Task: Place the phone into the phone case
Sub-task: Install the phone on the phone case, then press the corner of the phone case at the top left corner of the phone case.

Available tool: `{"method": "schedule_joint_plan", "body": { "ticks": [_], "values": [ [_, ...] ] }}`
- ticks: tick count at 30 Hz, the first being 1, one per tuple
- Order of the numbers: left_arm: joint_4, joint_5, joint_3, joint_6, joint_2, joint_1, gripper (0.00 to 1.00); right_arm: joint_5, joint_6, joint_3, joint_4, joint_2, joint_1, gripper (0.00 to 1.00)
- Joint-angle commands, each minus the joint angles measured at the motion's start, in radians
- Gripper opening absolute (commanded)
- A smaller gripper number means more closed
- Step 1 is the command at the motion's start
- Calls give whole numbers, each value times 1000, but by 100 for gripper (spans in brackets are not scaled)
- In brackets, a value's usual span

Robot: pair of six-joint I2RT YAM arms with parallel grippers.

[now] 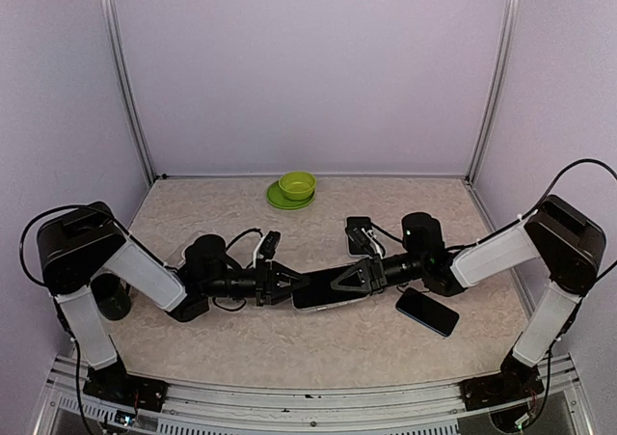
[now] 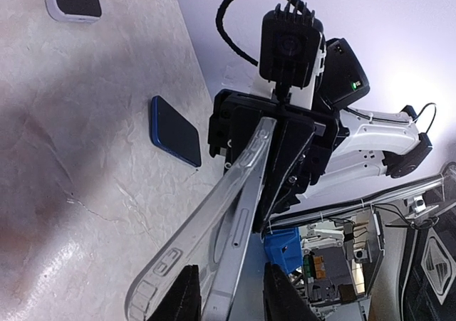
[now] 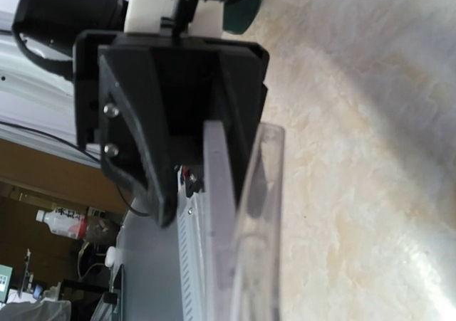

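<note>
Nearest the arm bases, a dark spare phone [image 1: 427, 312] lies flat on the table [image 1: 289, 348], just beside the right arm. At the left edge, a dark round object [image 1: 114, 298] sits tucked against the left arm; what it is cannot be told.

At mid-table both arms meet, with the phone [image 3: 214, 214] and the clear phone case [image 3: 260, 214] raised off the surface between them. The right gripper [image 1: 345, 281] is pressed together on one end, where phone and case sit close. The left gripper [image 1: 287, 286] straddles the other end, where the case splays away from the phone. Its fingers [image 2: 182, 296] seem slightly spread, with a gap on one side.

Just behind the right gripper lies another handset [image 1: 359, 234]. Farthest back, a green bowl [image 1: 297, 183] sits on a green plate [image 1: 277, 199].
</note>
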Motion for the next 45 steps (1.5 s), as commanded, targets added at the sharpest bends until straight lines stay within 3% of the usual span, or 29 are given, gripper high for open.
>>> {"method": "schedule_joint_plan", "body": {
  "ticks": [1,12,26,45],
  "values": [
    [-31,-18,-31,38,-83,14,32,-5,-44,-11,-25,-49,2,5],
    [-286,-95,-54,179,-259,13,35,5,-94,-31,-57,-85,2,1],
    [-324,-102,-83,222,-316,-29,44,-11,-191,-113,-39,-181,13,2],
    [-241,-32,-51,228,-292,-107,50,50,-407,-135,-210,-373,110,2]
  ]
}}
